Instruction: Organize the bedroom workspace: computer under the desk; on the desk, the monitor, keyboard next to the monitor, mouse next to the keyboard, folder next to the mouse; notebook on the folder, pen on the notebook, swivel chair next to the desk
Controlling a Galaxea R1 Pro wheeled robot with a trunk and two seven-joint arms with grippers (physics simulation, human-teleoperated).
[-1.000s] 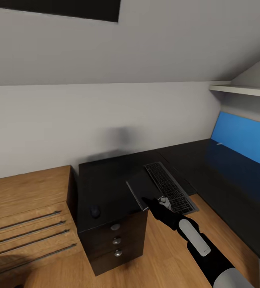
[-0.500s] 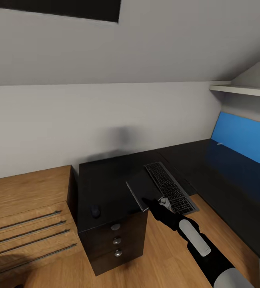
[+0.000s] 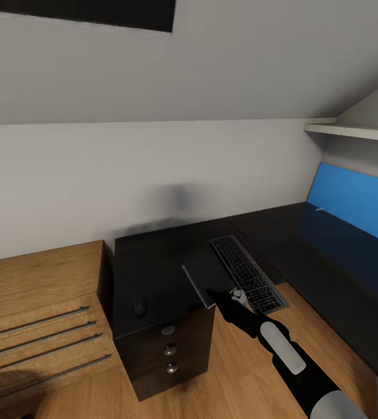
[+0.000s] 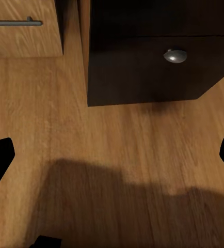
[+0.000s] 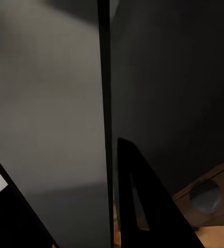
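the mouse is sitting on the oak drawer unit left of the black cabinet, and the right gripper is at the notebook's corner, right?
Not quite: in the head view the mouse sits on top of the black cabinet, near its front left corner, not on the oak drawer unit. The right gripper is indeed at the notebook's corner.

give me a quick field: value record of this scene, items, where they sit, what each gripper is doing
setting: attic room, wood floor
cabinet: black drawer unit with round knobs, beside oak drawers
notebook: grey, on cabinet top, near corner raised slightly
keyboard: right of notebook, overhanging the cabinet edge
mouse: on cabinet top near its front left corner
desk: long black top at right
blue panel: leaning behind desk
right gripper: fingers astride notebook's near edge
left gripper: open above floor, facing cabinet's knob
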